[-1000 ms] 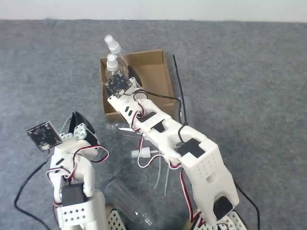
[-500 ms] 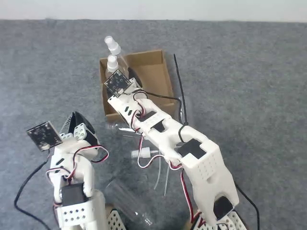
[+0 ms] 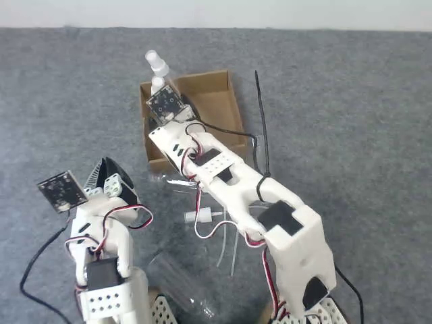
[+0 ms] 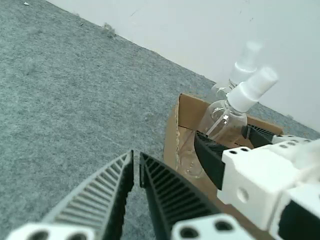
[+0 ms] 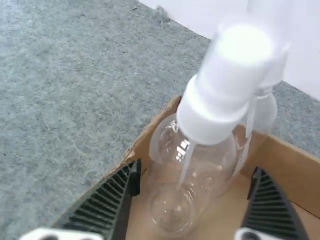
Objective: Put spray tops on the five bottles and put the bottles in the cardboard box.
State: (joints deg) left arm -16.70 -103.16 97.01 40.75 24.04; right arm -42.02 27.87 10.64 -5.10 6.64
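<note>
Where the right gripper point(image 5: 196, 172) holds its jaws spread, we find the clear round plastic bottle point(image 5: 200, 150), capped by a smooth white spray top point(image 5: 235, 75), between them inside the brown cardboard box point(image 5: 282, 155). On the left gripper point(image 4: 136, 156), the ridged jaws meet.

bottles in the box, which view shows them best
Left wrist view: both bottles show upright, tops on. Right wrist view: the near one covers the other. High view: the right arm hides their bodies.

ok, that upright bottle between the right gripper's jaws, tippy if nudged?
Likely tippy: the bottle stands tall and narrow, spray top up high. It looks empty, so probably light. Smooth clear wall may slip when gripped.
</note>
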